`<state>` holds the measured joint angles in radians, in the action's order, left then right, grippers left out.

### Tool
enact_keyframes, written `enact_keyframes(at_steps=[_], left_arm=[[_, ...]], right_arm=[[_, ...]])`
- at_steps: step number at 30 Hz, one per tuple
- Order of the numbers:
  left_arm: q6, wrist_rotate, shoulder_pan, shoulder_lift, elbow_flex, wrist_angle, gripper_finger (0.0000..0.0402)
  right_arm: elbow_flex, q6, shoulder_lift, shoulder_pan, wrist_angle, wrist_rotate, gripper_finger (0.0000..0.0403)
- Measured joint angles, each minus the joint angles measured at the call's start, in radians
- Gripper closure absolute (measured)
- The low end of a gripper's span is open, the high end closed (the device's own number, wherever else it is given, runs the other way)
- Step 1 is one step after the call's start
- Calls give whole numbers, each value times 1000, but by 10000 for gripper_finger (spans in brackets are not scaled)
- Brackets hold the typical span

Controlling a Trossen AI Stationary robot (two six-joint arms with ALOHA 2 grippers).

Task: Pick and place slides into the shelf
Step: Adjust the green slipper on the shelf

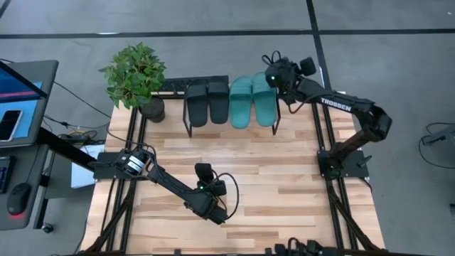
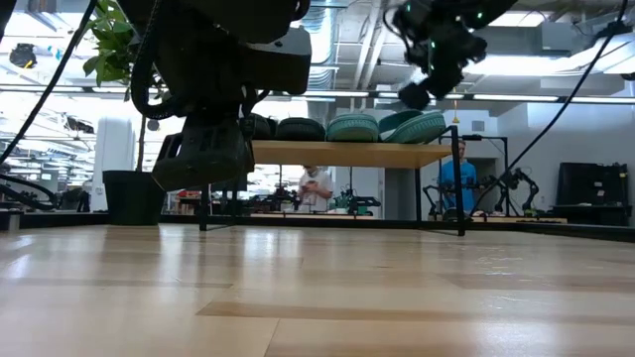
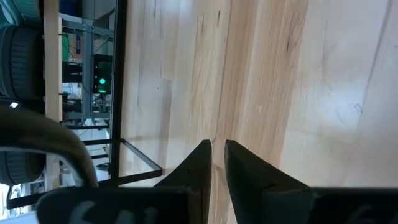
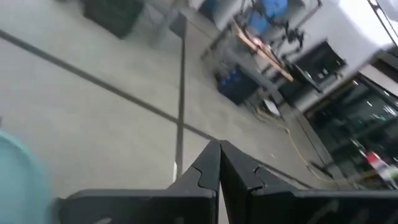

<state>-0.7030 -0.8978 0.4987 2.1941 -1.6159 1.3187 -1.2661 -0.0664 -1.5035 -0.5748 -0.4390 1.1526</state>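
Teal and black, four slides racked

Teal slides and black slides lie side by side on the shelf, the black pair toward the plant, the teal pair directly under and beside the right end effector. That end effector hangs over the outer teal slide with its fingers pressed together, holding nothing. In the low view the last teal slide sits slightly tilted on the plank, just below it.

Well away from the shelf, the left end effector hovers over the bare wooden desk, its fingers nearly together with only a thin slit between them, gripping nothing.

No slide remains on the desk near either end effector, so the placing looks finished. At most, what is left is squaring up the tilted teal slide and drawing the right arm clear
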Motion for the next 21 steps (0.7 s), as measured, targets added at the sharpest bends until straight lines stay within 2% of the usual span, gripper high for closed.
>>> enact_keyframes(at_steps=[7, 18, 21], left_arm=[[1, 0, -1, 0, 0, -1, 365], [2, -1, -3, 0, 0, -1, 365], [2, 0, -3, 0, 0, -1, 365]], right_arm=[[62, 55, -16, -69, -18, 8, 403], [80, 66, -16, -81, -1, -57, 403], [80, 74, -16, -82, 1, -112, 403]])
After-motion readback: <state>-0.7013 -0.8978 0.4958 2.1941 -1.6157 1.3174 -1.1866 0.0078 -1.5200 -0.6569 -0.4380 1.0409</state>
